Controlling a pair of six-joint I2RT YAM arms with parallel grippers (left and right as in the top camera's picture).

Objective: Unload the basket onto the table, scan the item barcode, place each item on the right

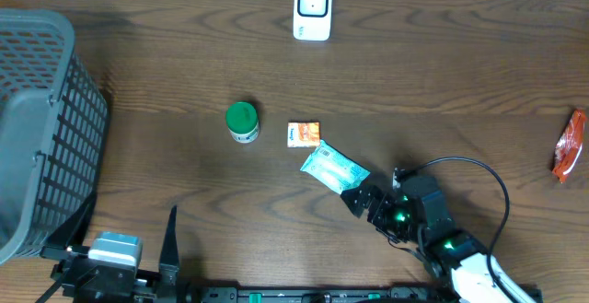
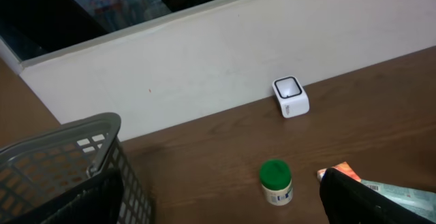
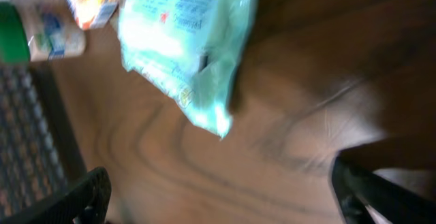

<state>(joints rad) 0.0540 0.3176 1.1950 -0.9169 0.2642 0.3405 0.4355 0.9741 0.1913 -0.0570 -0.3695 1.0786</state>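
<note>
A pale teal packet (image 1: 334, 169) lies flat on the wooden table, just ahead of my right gripper (image 1: 368, 191). In the right wrist view the packet (image 3: 184, 47) lies free beyond the wide-apart fingers, and the right gripper (image 3: 225, 197) is open and empty. The white scanner (image 1: 312, 9) stands at the table's far edge and also shows as a scanner (image 2: 291, 97) in the left wrist view. My left gripper (image 1: 124, 227) rests open at the near left beside the basket. Nothing is between its fingers (image 2: 361, 200).
A green-lidded jar (image 1: 242, 122) and a small orange box (image 1: 304, 134) sit just left of the packet. A grey mesh basket (image 1: 41, 128) fills the left side. A red packet (image 1: 571, 146) lies at the right edge.
</note>
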